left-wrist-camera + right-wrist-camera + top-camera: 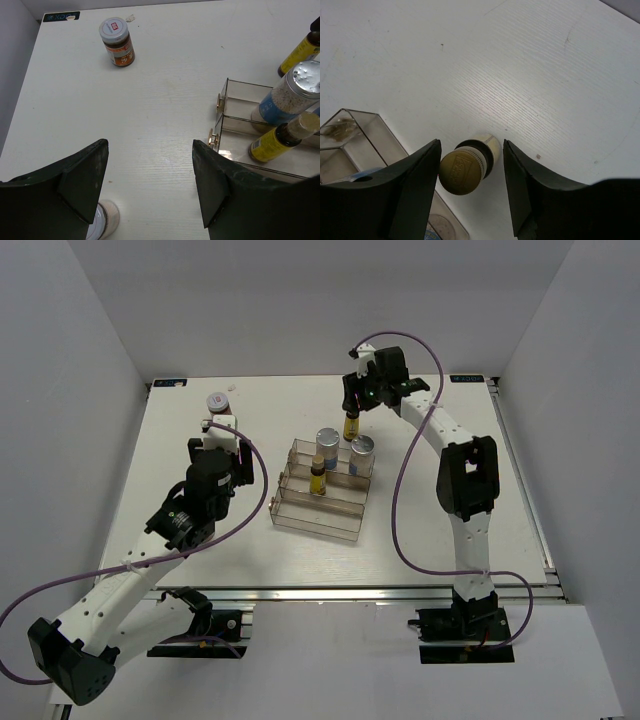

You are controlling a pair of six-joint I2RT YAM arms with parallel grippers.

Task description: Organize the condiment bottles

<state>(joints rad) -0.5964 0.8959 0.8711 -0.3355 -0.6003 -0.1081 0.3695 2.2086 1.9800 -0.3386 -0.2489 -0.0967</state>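
My right gripper [472,150] hangs open over a slim amber bottle [461,172] with a gold cap, standing on the table just behind the clear rack [300,512]. Its left finger is against the cap; the right finger stands apart. In the rack's back tier are two white bottles [327,445] [362,452] with silver caps, and a second amber bottle [318,478] stands one step lower. A red-labelled jar [116,42] stands at the far left. My left gripper [149,150] is open over bare table left of the rack, with another jar [102,222] beside its left finger.
The rack's lowest step [315,520] holds nothing. White walls close the table on the left, back and right. The left arm [190,510] lies close to the rack's left end.
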